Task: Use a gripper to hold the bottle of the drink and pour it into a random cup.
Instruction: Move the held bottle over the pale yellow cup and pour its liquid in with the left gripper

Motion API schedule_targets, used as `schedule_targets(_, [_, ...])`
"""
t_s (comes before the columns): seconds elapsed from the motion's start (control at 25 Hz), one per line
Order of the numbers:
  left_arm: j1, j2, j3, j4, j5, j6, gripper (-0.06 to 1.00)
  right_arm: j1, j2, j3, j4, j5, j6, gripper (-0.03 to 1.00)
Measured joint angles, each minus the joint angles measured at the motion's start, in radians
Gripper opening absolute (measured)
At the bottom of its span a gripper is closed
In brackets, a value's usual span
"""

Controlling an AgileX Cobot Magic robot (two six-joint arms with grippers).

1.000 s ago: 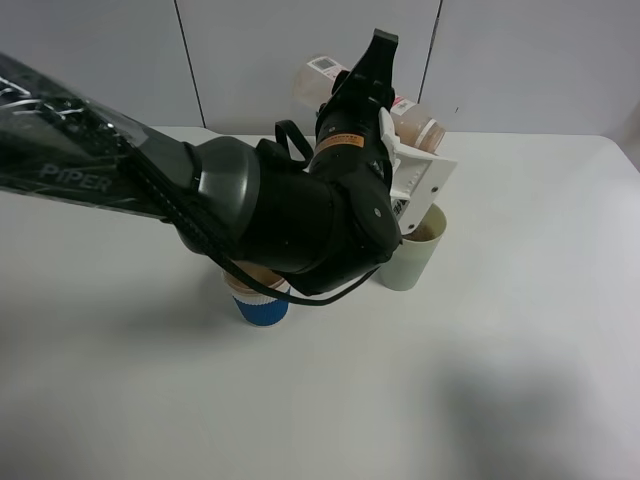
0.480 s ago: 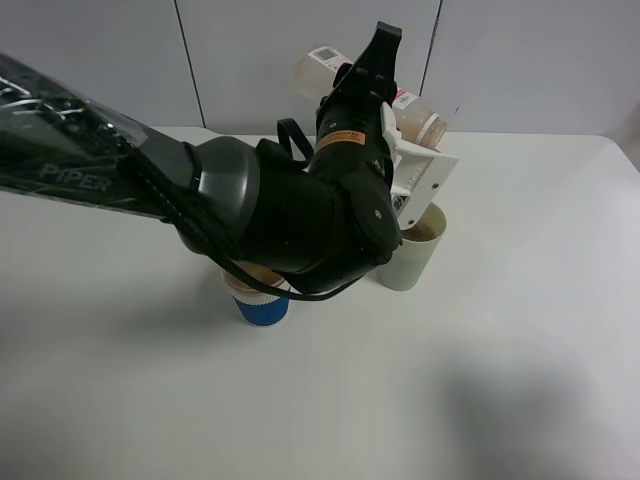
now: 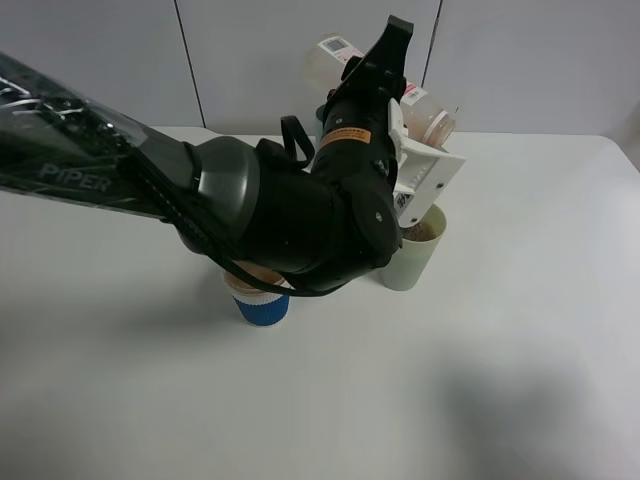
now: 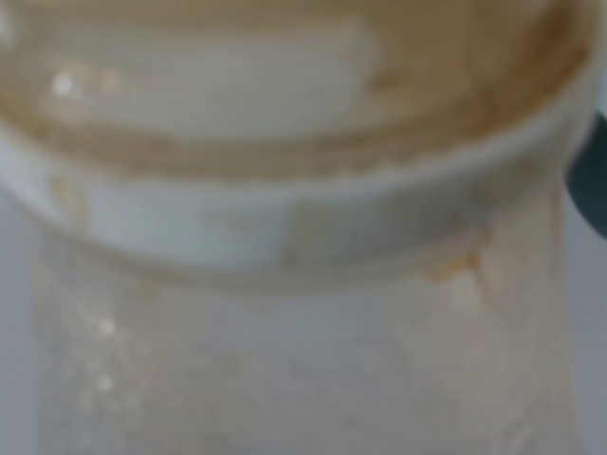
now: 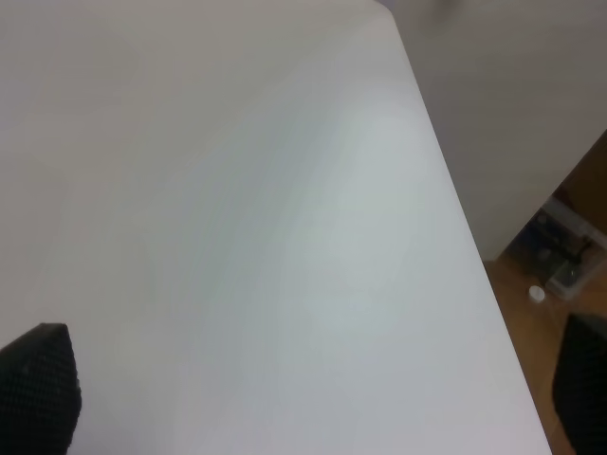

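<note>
My left gripper (image 3: 388,62) is shut on the bottle of the drink (image 3: 330,60) and holds it tilted, high above the table. Its beige neck (image 3: 437,122) points down to the right, above the pale yellow-green cup (image 3: 412,255). The cup stands upright on the table and has brown drink in it. The left wrist view shows only a blurred close-up of the bottle's neck (image 4: 285,218). My right gripper (image 5: 308,398) is open and empty over bare table. Its black fingertips (image 5: 38,389) show at the frame's corners.
A short blue-and-white ribbed cup (image 3: 262,300) stands close to the left of the yellow-green cup, partly under my left arm (image 3: 270,215). The white table (image 3: 520,330) ends at an edge in the right wrist view (image 5: 446,190), with floor beyond.
My left gripper has lifted the bottle a little up and to the right, so its neck now stands higher above the cup. The cups have not moved.
</note>
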Motion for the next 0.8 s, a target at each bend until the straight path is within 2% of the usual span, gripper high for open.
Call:
schedule_targets(0.32, [0.0,-0.001,0.0,0.011,0.0,-0.002,0.33,0.0,0.0,0.0,0.0,0.0,0.0,0.99])
schedule_targets(0.48, [0.0,-0.002,0.0,0.002,0.0,-0.038,0.33,0.0,0.0,0.0,0.0,0.0,0.0,0.99])
schedule_targets(0.64, [0.0,-0.005,0.0,-0.071,0.007,-0.089,0.33,0.0,0.0,0.0,0.0,0.0,0.0,0.99])
schedule_targets(0.8, [0.001,-0.043,0.0,-0.193,0.146,-0.118,0.33,0.0,0.0,0.0,0.0,0.0,0.0,0.99])
